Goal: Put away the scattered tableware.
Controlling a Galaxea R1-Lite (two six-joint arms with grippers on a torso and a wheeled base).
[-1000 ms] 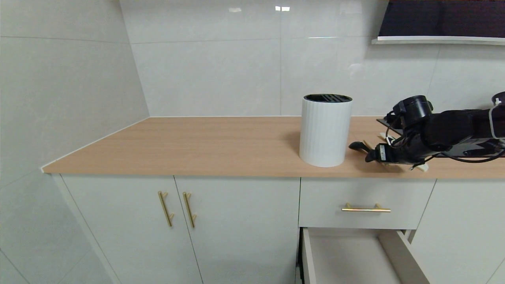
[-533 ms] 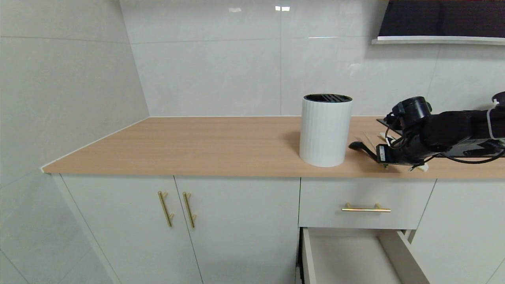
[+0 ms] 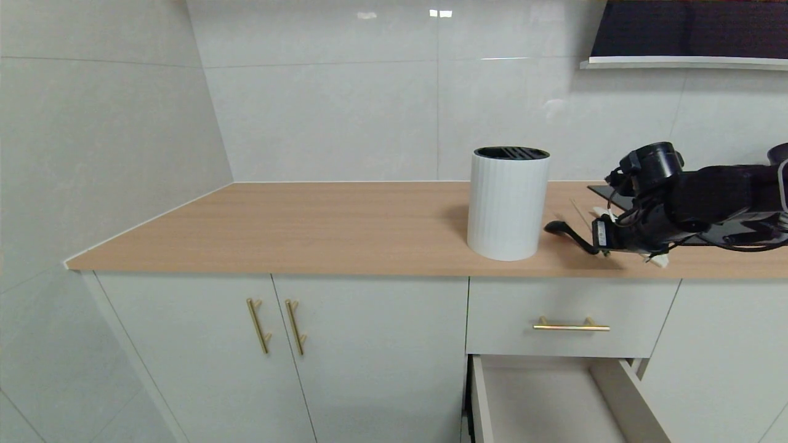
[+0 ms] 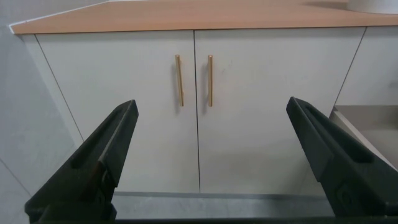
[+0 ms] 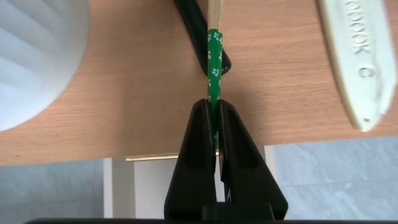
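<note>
Raised lettering runs along the white utensil (image 5: 356,62), partly cut off.

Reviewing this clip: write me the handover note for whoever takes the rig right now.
Grippers: left gripper open and empty, low in front of the cabinet doors. The right gripper is shut on a green-patterned chopstick, at countertop level beside the white utensil holder.
Things: a black utensil and a white utensil lie on the countertop by the right gripper. The lower drawer stands open.
Done: chopstick gripped; nothing sticks out of the holder.
Left: stow the chopstick, then the other utensils.
</note>
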